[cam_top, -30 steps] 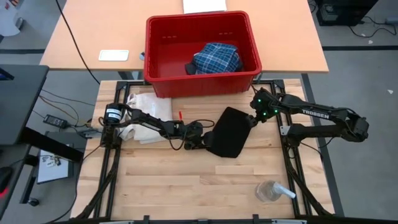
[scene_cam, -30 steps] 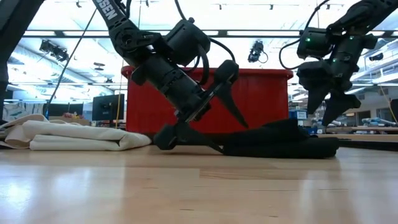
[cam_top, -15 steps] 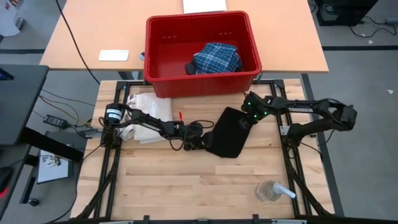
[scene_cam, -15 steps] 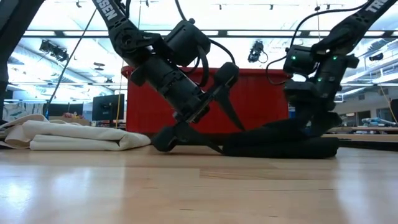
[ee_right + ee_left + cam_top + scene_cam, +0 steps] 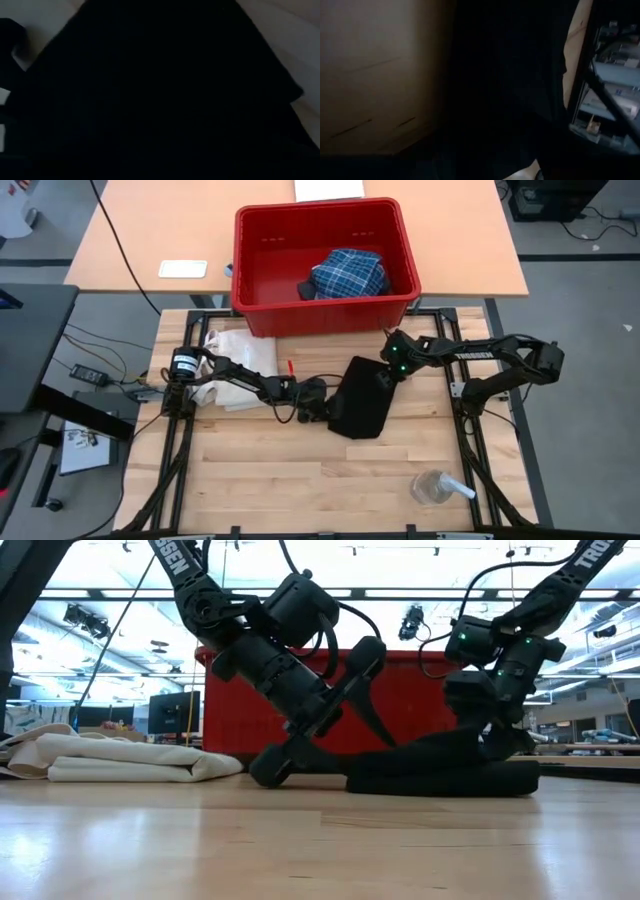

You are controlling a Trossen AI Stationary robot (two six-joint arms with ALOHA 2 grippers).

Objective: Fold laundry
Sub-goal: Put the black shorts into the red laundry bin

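A plain black garment (image 5: 360, 395) lies flat in a folded heap in the middle of the wooden table. My left gripper (image 5: 333, 405) is at its left edge. It is open and turned on its side, one finger low and one high (image 5: 375, 762). My right gripper (image 5: 385, 375) stands open on the garment's far right corner (image 5: 495, 740). The right wrist view shows almost only black cloth (image 5: 510, 75) (image 5: 160, 100). A blue-and-white plaid garment (image 5: 348, 275) lies in the red bin (image 5: 250, 270). My left gripper slants down from the table's left. Its lower finger (image 5: 300, 768) lies along the table top, tip at the garment's left edge (image 5: 352, 780); I cannot tell whether it reaches under the cloth. The upper finger (image 5: 385, 730) stands above the cloth. My right gripper comes down slanting from the far right, and its open fingers (image 5: 510, 735) meet the garment's far right corner (image 5: 380, 385). Black cloth against dark fingers hides the exact place. The garment stays on the table.
A pale folded cloth (image 5: 235, 370) lies at the table's left, behind my left arm. The red bin stands on the table beyond the far edge. A clear plastic cup (image 5: 437, 487) lies near the front right. Bare wood fills the near half.
My right gripper has come down and toward the table's left, onto the black garment's far right corner. The garment's far right part has shifted toward the left, but its outline is about as wide as before; its near end has stayed where it was.
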